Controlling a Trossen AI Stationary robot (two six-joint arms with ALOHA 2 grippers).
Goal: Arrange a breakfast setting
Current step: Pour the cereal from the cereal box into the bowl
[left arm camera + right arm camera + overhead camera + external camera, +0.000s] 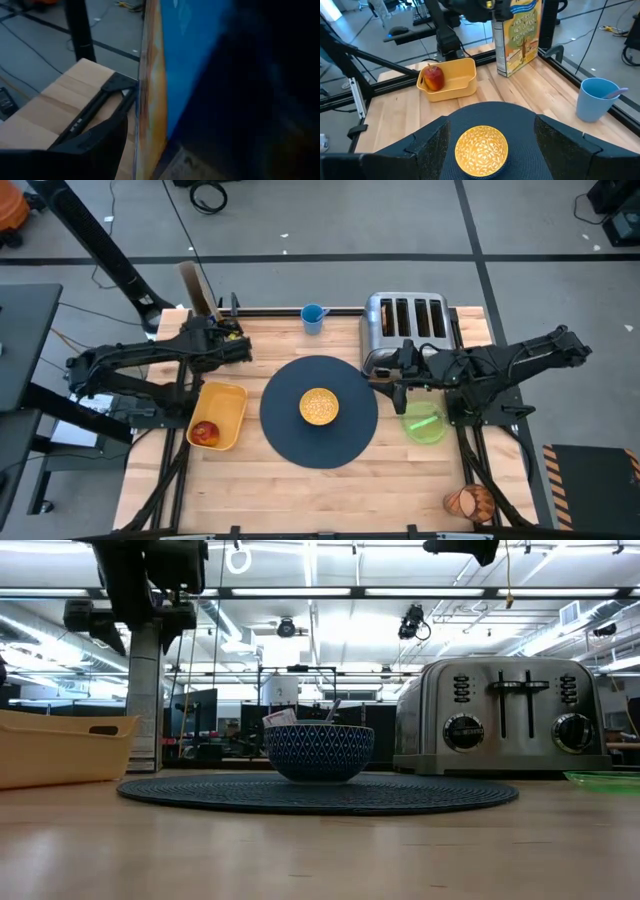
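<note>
A yellowish bowl stands in the middle of the dark round mat; it also shows in the right wrist view. The green plate lies right of the mat. A red apple lies in a yellow bin. The orange-brown cup lies at the near right corner. A spoon handle sticks out of the blue cup. No toast shows. My left gripper is at the far left corner, closing on a cereal box. My right gripper hovers open by the mat's right side. My left gripper is closing on the cereal box, coming from above. One finger lies against the box's narrow orange edge; the other finger is hidden by the box. The box stands upright with its bottom on the table.
The chrome toaster stands at the far right, just behind my right gripper. The blue cup stands at the far edge. Bare wood lies along the near edge in front of the mat.
</note>
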